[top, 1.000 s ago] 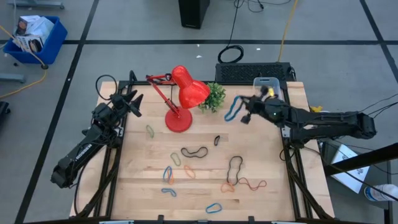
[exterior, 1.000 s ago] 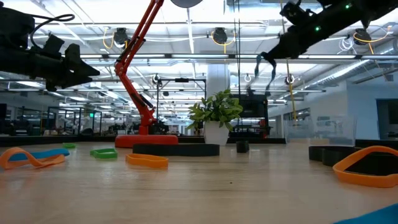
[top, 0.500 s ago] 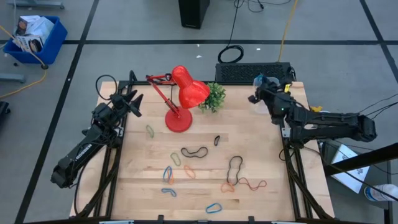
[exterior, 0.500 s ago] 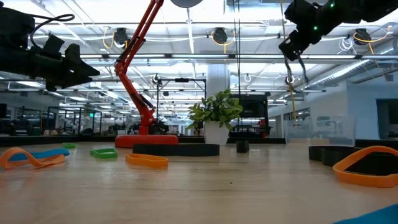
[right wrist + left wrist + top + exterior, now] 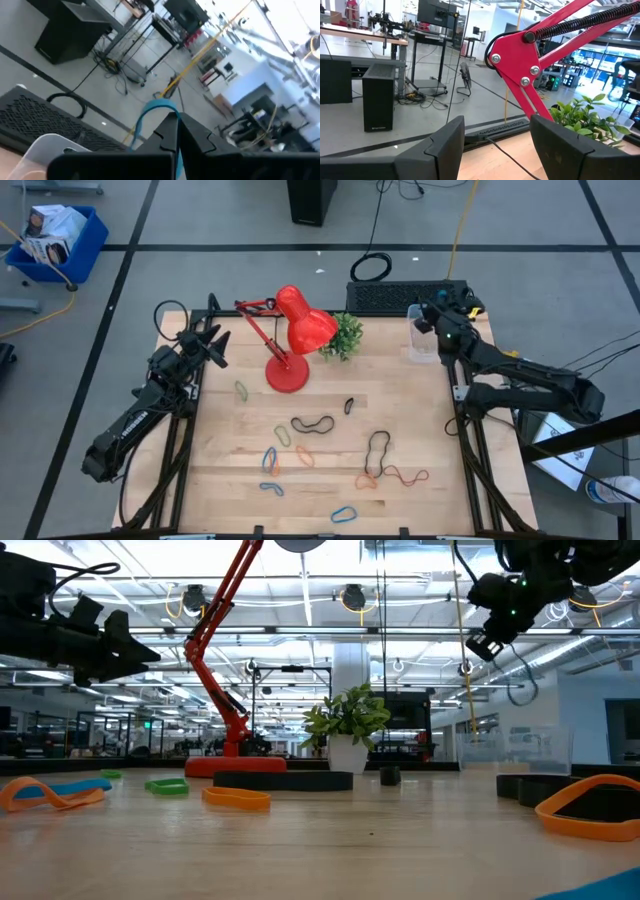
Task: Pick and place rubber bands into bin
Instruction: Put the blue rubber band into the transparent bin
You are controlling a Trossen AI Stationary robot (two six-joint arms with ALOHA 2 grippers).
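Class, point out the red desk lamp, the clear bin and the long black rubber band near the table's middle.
red desk lamp [image 5: 303, 320], high view, on its shade.
clear bin [image 5: 421, 347], high view, on its near rim.
long black rubber band [image 5: 313, 423], high view, on the loop's strand.

no text, label, brand or number can be read anywhere (the printed packaging in the blue crate [image 5: 55, 242] on the floor, far left, is too small to make out).
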